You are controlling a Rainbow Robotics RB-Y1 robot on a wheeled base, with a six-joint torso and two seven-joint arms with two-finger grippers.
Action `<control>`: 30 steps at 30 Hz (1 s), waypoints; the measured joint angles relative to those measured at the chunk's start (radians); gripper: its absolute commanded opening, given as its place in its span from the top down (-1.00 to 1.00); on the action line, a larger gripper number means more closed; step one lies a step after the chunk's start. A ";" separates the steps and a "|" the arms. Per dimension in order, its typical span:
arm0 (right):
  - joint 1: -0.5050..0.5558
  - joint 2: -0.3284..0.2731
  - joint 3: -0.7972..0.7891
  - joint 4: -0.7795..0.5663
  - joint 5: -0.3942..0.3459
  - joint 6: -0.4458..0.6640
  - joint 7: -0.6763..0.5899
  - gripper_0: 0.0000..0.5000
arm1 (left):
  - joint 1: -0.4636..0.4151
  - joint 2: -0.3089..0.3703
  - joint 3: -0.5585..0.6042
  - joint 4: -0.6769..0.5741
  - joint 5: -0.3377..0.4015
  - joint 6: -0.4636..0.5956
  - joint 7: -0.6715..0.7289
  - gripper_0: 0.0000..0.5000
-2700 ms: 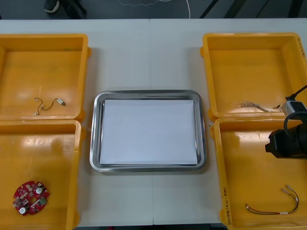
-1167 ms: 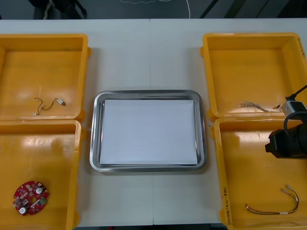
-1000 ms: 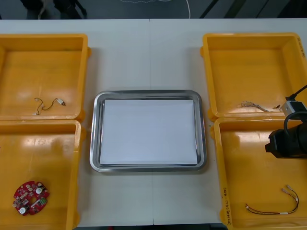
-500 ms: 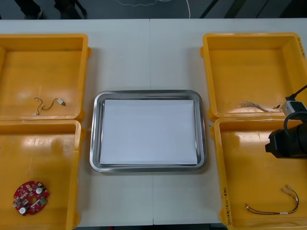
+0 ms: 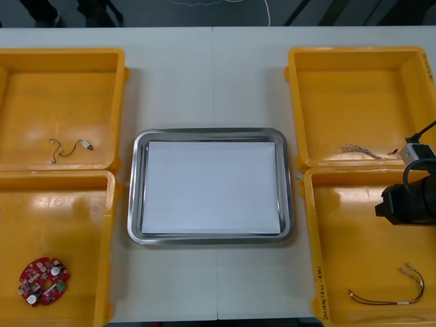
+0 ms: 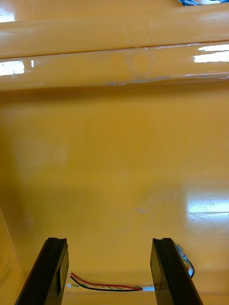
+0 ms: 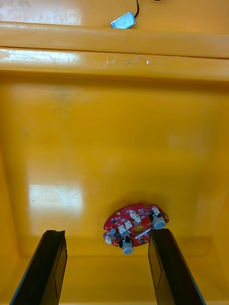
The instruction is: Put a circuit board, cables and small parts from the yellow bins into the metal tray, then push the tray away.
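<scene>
L gripper (image 7: 107, 233): fingers spread wide, nothing between them, poised over near-left yellow bin (image 5: 68, 225). The round red circuit board (image 7: 136, 229) lies flat on the bin floor just ahead of the fingers, off-centre, close to one fingertip. R gripper (image 6: 109, 243): likewise spread and empty, above near-right yellow bin (image 5: 347, 238). The red and black cable (image 6: 107, 286) lies on the floor betw. the two fingers.

Risks (judged):
1. Board is off-centre w.r.t. L gripper. A straight descent could land one finger on its raised components, tipping or skidding it instead of gripping, so re-centring is prob. needed first.
2. Board is thin and flat, so fingers may close over its top w/o purchase.
3. Cable is thin, slack and flush w/ the floor. R fingers may close above it, or catch one strand only, leaving the rest to drag on the bin wall during lift.
4. Both arms heading for the tray at once could clash over it.

Containers:
- far-left yellow bin (image 5: 61, 95): black cable (image 5: 58, 146) w/ small metal part (image 7: 123, 20) at its end.
- far-right yellow bin (image 5: 354, 95): twisted blue and white cable (image 5: 359, 150).
- near-left: board only.
- near-right: red and black cable only.
- metal tray (image 5: 134, 204), at centre of table (image 5: 211, 75) betw. the bin pairs: white inside, nothing loaded yet. No task step looks done.
</scene>
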 measured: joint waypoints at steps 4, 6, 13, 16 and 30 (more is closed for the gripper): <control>0.000 0.000 0.000 0.000 0.000 0.000 0.000 -1.00 | 0.000 0.000 0.000 0.000 0.000 0.000 0.000 -1.00; 0.000 0.000 0.000 0.000 0.000 0.000 0.000 -1.00 | 0.000 0.000 0.000 0.000 0.000 0.000 0.000 -1.00; 0.000 0.000 0.000 0.000 0.000 0.000 0.000 -1.00 | 0.000 0.000 0.000 0.000 0.000 0.000 0.000 -1.00; 0.000 0.000 0.000 0.000 0.000 0.000 0.000 -1.00 | 0.000 0.000 0.000 0.000 0.000 0.000 0.000 -1.00; 0.000 0.000 0.000 0.000 0.000 0.000 0.000 -1.00 | 0.000 0.000 0.000 0.000 0.000 0.000 0.000 -1.00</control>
